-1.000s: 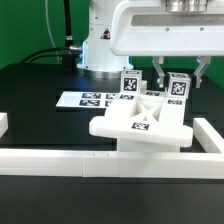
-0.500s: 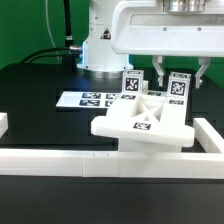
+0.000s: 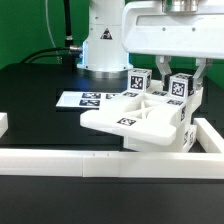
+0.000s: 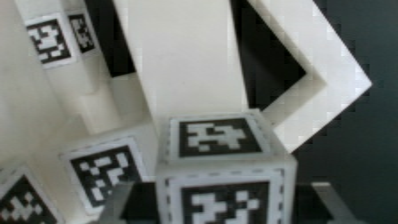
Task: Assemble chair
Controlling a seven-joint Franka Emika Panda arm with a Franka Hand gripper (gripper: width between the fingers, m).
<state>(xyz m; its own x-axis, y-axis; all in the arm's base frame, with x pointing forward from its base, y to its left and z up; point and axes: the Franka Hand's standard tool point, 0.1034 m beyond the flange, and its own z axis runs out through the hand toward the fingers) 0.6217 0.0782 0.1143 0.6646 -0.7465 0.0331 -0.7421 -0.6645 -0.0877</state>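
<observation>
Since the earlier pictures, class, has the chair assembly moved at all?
Yes. The chair assembly has swung toward the exterior view's left: its near slab now reaches further along the marker board, and the tagged legs sit rotated under the claw.

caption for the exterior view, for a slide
Panda arm's pincer holds the partly built white chair standing turned on the black table, beside the marker board and the white border rail.

Worktop (image 3: 40,95): black, flat surface. Marker board (image 3: 85,100): thin, white, lying flat on the worktop toward the far side, several black-and-white tags visible on it. Border rail (image 3: 60,163): long, plain white, running along the near edge, with a short return at the exterior view's right (image 3: 212,135). Black cables (image 3: 45,55) trail at the far left. Background green.
</observation>
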